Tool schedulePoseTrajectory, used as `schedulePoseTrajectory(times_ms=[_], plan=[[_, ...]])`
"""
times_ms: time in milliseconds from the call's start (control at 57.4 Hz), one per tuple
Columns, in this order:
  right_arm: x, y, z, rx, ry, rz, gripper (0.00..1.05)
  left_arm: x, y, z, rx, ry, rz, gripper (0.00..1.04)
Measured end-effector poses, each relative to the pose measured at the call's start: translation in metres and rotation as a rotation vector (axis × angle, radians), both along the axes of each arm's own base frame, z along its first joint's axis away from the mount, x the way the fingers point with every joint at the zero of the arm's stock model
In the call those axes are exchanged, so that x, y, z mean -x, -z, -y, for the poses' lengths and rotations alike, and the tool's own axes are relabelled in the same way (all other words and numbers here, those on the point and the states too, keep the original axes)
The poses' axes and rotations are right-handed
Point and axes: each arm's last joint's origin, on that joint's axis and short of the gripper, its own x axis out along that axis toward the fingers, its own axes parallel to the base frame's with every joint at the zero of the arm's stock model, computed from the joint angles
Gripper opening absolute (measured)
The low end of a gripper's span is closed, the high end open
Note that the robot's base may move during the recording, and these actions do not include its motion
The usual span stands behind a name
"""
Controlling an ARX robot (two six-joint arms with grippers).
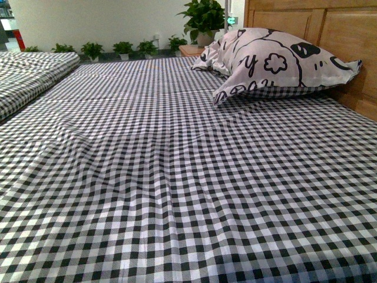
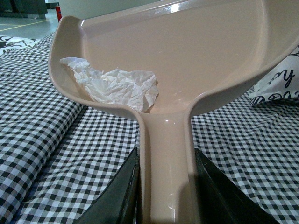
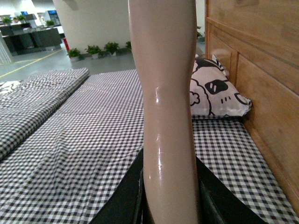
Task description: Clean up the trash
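In the left wrist view the trash (image 2: 117, 88), a crumpled wad of white paper, lies inside the mauve-beige dustpan (image 2: 187, 51), against its rim near where the handle begins. My left gripper (image 2: 166, 186) is shut on the dustpan's handle, which runs between the two dark fingers (image 2: 117, 196). In the right wrist view my right gripper (image 3: 169, 196) is shut on the glossy beige brush handle (image 3: 166, 93), which stands upright; the brush head is out of view. Neither arm, the dustpan nor the trash shows in the front view.
A bed with a black-and-white checked sheet (image 1: 177, 177) fills the front view. A white pillow with black cartoon print (image 1: 277, 62) leans on the wooden headboard (image 1: 347, 41) at the far right. A folded checked quilt (image 1: 29, 76) lies far left. Potted plants (image 1: 203, 17) stand beyond.
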Motion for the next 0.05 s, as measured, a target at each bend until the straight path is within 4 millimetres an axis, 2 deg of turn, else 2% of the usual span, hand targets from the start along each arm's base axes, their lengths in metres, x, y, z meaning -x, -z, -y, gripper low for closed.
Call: schedulePoseTrajectory(times_ms=[52], plan=[[0.0,0.0,0.0,0.0,0.0,0.0,0.2,0.0,0.0,0.0,0.0,0.0,0.0,0.29]])
